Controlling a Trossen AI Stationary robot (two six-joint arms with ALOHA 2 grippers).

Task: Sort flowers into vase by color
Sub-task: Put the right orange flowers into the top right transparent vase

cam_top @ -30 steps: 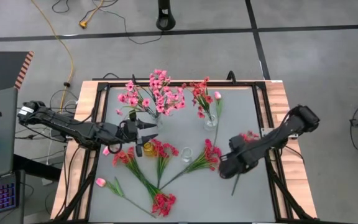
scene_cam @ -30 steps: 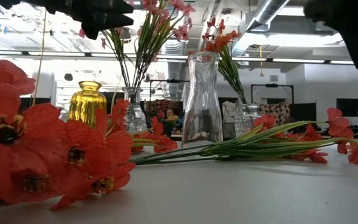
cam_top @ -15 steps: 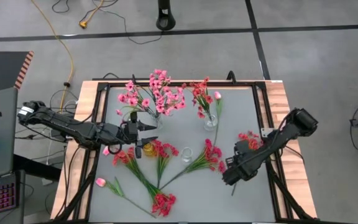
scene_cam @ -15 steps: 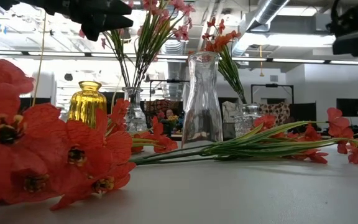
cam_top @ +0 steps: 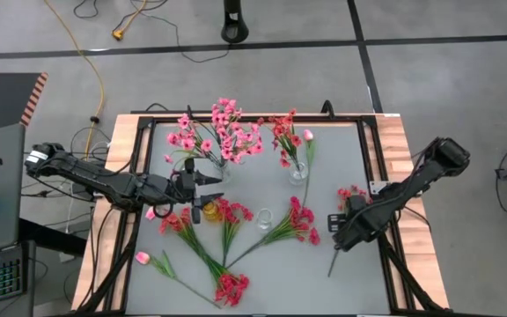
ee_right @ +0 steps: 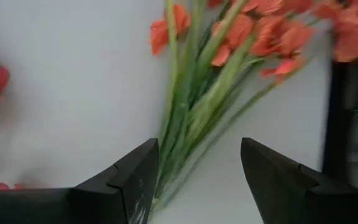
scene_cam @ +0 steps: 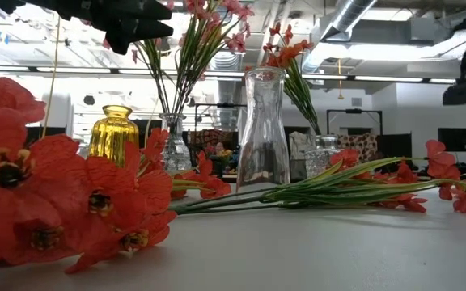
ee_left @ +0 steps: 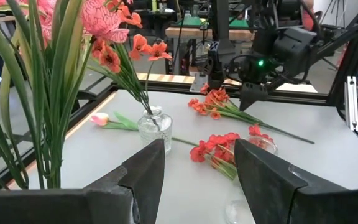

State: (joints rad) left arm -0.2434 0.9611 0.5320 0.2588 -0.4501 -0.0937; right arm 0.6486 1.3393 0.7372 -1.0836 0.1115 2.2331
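With both claws spread and empty, the sorting appears to sit between picks. In the overhead view the right claw hangs at about four o'clock on the grey counter, poised over a loose red sprig whose green stem trails toward the near edge; its wrist camera looks straight down on red blossoms and green stems lying between its two dark fingers. The left claw waits near nine o'clock, just beside a small yellow vase and close to the glass vase of pink flowers at eleven o'clock.

A second glass vase at one o'clock holds red blossoms, and one pale pink bud lies beside it. More red sprigs fan across the counter from six to seven o'clock, with a pale pink bud at the seven o'clock corner, so much of the sorting looks undone.

The next move likely calls for the right claw to descend and close on a single thin stem without catching its neighbours.

From table height, an empty clear bottle stands among the flowers, but huge out-of-focus red blooms fill the foreground. How high the right claw hangs above the stems cannot be judged, and its wrist view is smeared.
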